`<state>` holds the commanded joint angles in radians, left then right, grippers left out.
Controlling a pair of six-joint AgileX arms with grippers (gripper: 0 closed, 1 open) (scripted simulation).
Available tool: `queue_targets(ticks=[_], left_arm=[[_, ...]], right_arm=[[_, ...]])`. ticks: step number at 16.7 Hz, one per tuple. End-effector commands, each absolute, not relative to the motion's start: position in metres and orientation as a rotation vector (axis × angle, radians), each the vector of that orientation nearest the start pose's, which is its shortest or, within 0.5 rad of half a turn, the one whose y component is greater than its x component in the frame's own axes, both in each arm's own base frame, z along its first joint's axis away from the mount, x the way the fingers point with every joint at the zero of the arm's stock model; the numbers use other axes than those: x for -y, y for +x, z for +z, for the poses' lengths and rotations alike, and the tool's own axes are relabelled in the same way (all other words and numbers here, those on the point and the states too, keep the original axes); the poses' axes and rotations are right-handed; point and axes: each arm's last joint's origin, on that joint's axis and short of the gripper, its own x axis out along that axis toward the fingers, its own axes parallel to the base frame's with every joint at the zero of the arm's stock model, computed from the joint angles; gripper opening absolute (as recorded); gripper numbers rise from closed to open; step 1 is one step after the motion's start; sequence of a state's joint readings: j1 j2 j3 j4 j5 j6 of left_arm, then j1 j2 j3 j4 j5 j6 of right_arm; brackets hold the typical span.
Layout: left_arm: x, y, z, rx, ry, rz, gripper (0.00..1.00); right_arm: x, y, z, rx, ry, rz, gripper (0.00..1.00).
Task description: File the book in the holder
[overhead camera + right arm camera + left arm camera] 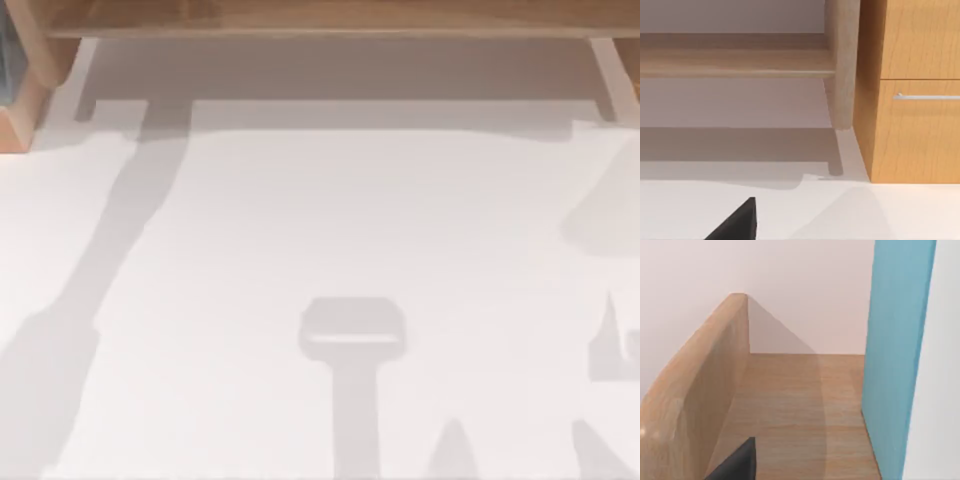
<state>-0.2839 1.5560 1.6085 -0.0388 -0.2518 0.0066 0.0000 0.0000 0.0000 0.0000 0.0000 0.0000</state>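
The book point(897, 355) is light blue and stands upright inside the wooden holder point(700, 390), over the holder's wooden floor. A curved wooden side wall rises across the floor from the book. A dark part of my left gripper point(737, 462) shows low over that floor, apart from the book. In the top view the holder point(25, 110) sits at the far left corner, with a sliver of the book point(5, 60) in it. A dark part of my right gripper point(737, 222) hangs over the white table.
A wooden shelf point(320, 20) on thin legs point(842, 65) runs along the table's far edge. A wooden cabinet point(915, 100) with a metal drawer handle point(927, 96) stands at the far right. The white tabletop point(330, 230) spreads wide in front.
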Motion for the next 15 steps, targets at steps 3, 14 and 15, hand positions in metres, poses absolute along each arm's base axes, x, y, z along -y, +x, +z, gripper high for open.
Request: queue_targets(ticks=[3,14,15], left_arm=[[0.112,0.391,0.435,0.006,-0.012,-0.017,1.0],[0.125,0.418,0.432,0.011,-0.013,-0.018,1.0],[0.125,0.422,0.433,0.011,-0.013,-0.017,1.0]], right_arm=[[0.001,0.106,0.16,0.0,0.0,0.0,1.0],[0.001,0.106,0.16,0.0,0.0,0.0,1.0],[0.001,0.106,0.16,0.0,0.0,0.0,1.0]])
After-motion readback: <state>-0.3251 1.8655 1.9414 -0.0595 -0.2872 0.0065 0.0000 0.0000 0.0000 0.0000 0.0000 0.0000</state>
